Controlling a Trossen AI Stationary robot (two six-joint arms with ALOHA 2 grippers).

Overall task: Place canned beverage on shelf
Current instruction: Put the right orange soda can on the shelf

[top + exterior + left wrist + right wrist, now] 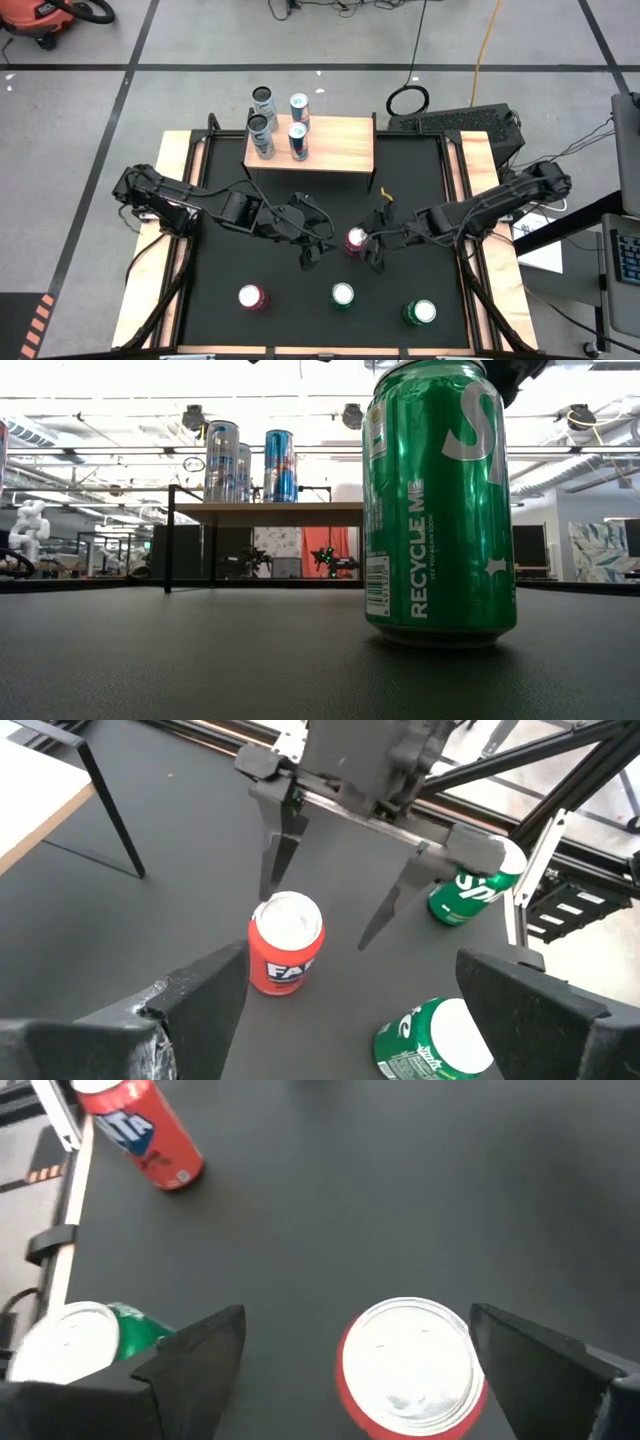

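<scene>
A red can (356,240) stands upright on the black mat at mid-table. My right gripper (362,250) is open, and its fingers stand on either side of the can's top without touching it, as the right wrist view (412,1365) and the left wrist view (287,942) show. My left gripper (317,250) is open and empty, just left of the can and pointing at it. The light-wood shelf (335,145) on black legs stands at the far side, with several tall cans (262,135) upright on its left half.
Another red can (251,297) and two green cans (343,295) (420,312) stand upright along the mat's near edge. One green can (440,500) fills the low view. The shelf's right half (350,140) is bare. Wooden rails (170,250) border the mat.
</scene>
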